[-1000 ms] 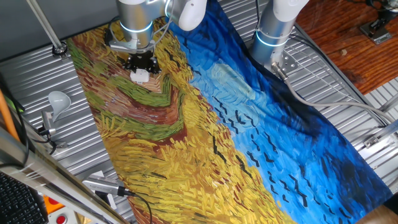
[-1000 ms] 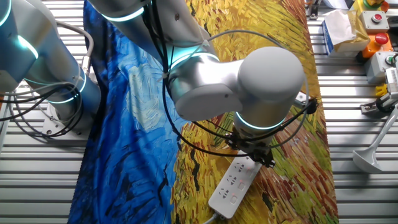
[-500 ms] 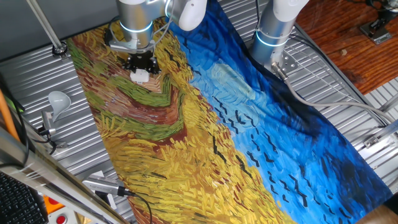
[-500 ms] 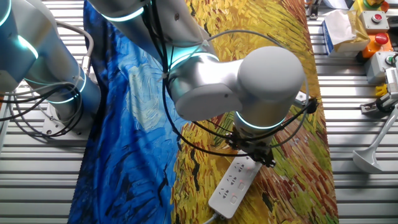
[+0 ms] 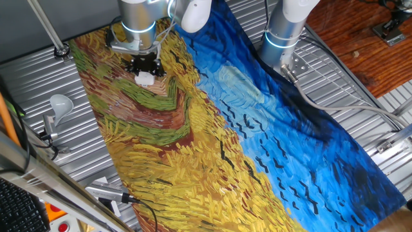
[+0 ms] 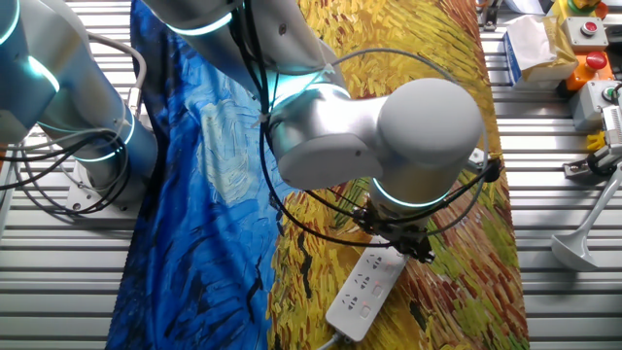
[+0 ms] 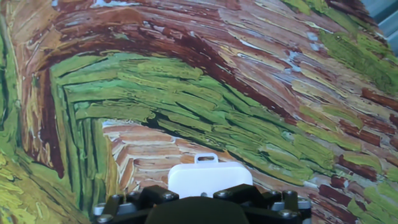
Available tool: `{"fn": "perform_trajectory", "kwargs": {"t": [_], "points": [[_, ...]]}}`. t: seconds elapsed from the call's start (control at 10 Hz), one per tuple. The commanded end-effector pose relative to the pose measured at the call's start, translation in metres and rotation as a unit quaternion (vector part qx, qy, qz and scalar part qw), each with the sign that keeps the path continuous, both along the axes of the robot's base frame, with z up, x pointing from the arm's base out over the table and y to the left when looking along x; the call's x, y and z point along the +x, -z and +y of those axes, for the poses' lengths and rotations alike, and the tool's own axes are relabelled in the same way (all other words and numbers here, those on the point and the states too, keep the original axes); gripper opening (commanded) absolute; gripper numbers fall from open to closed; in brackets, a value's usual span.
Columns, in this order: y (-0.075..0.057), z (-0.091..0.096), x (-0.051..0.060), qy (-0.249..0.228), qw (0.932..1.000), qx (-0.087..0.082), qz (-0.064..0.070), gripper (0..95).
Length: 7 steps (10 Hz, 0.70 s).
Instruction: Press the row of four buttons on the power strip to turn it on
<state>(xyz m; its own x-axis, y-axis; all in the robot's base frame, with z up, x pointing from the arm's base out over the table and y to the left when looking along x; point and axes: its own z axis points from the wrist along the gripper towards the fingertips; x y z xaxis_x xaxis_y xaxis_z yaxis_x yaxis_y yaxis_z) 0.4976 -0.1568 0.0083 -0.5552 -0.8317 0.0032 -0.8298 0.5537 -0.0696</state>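
You have one power strip (image 6: 364, 286) lying on the painted cloth (image 5: 212, 148) on the desk. One hand (image 6: 400, 243) sits right over its far end. You can tell the hand is open wide.

The room is bright and the light is soft and even. Both fixed views look sharp. The white power strip (image 7: 202, 179) glows very bright in the hand view, which looks a little fuzzy.
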Motion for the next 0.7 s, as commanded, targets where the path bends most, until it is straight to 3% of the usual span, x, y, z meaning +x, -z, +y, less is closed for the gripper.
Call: {"fn": "perform_trajectory", "kwargs": {"t": [0.1,0.3,0.4,0.7], "points": [[0.022,0.0,-0.003,0.0,1.0,0.003,0.0,95.0],[0.018,0.001,-0.005,-0.001,1.0,-0.003,-0.007,95.0],[0.012,0.002,-0.006,0.002,1.0,-0.005,0.0,95.0],[-0.002,0.005,-0.009,0.004,1.0,-0.006,0.005,95.0]]}}
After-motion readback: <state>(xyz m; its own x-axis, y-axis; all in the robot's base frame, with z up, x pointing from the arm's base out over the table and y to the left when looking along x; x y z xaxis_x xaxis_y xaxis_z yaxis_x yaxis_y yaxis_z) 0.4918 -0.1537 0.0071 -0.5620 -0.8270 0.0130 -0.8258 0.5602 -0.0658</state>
